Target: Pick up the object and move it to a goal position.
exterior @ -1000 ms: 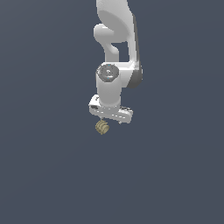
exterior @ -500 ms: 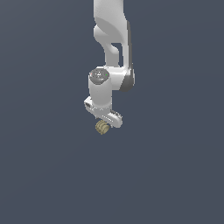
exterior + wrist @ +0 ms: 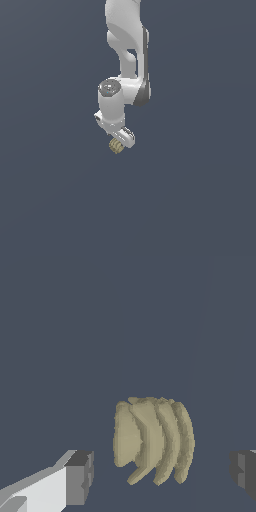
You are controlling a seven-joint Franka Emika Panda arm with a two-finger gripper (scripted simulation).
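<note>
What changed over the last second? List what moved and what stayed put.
The arm's wrist turned: the tool, seen broadside a second ago in the exterior view, now shows at an oblique angle, and it shifted slightly toward that view's left. The object stayed in about the same spot just beneath the tool. In the wrist view it sits between the two fingers with a gap on each side, so it has not been grasped.

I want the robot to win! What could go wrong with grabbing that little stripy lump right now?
1. The gripper is open, with gaps on both sides of the stripy lump. It sits nearer one finger, so that finger might hit first and push it sideways.
2. The lump looks round and ridged, so it could twist or slip out when squeezed.
3. In the exterior view the hand covers part of the lump, so whether it is low enough is hard to tell.
</note>
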